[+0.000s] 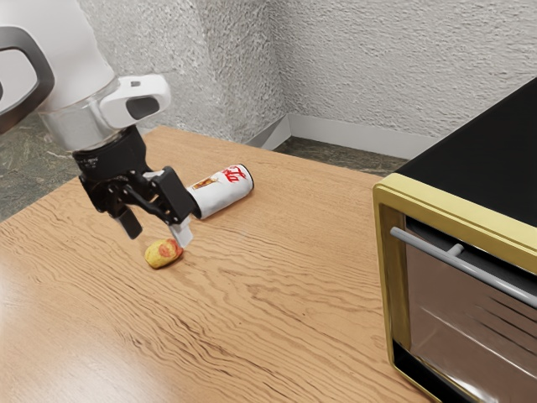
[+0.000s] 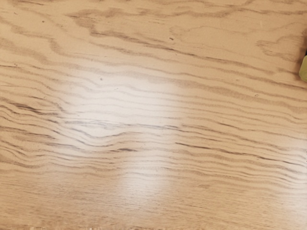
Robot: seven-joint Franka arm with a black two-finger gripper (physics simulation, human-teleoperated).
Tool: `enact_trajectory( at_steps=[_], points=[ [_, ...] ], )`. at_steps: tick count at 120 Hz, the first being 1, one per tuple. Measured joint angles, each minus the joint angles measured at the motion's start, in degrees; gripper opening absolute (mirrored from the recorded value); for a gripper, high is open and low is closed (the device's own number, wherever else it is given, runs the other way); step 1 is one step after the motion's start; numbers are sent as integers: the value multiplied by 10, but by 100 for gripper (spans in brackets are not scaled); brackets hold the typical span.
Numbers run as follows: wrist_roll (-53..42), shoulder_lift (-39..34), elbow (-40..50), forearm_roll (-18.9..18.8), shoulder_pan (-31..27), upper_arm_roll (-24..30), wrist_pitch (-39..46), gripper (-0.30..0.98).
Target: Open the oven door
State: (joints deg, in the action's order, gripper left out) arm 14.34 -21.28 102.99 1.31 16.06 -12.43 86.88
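Observation:
In the exterior view my gripper [image 1: 154, 229] hangs above the left part of the table, its two fingers apart with nothing held between them. The black-topped oven [image 1: 491, 159] with a yellow frame stands at the exterior view's right, well away from the gripper. Its glass door [image 1: 470, 327] looks shut, and a grey bar handle [image 1: 478, 272] runs across the upper front. A yellow edge [image 2: 304, 69], apparently part of the oven, appears at the border of the wrist view.
A small yellow and red object [image 1: 163, 253] lies on the wooden table [image 1: 277, 311], near the gripper's fingertips in the exterior view. Behind it a white can with red lettering [image 1: 222, 191] lies on its side. Textured walls rise beyond the table.

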Motion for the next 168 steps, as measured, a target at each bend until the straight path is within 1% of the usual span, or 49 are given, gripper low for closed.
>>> enact_trajectory(
  at_steps=[10, 15, 23, 29, 35, 45, 57, 74, 95, 128, 168],
  points=[
    [35, -3, 1, 1, 0, -1, -3, 69],
    [50, -18, 7, 1, 2, -1, -5, 69],
    [73, -96, 52, 0, 3, -20, -4, 69],
    [88, -141, 89, 2, -14, -25, 10, 68],
    [105, -156, 126, 12, -6, -26, 52, 68],
    [168, -152, 154, 37, 49, -23, 145, 68],
    [252, -162, 195, 49, 101, -22, 243, 68],
    [358, -146, 209, 53, 162, -22, 344, 69],
    [464, -114, 210, 56, 199, -25, 424, 68],
    [583, -71, 209, 61, 232, -25, 500, 68],
    [670, -3, 190, 76, 254, -25, 571, 68]
  ],
)
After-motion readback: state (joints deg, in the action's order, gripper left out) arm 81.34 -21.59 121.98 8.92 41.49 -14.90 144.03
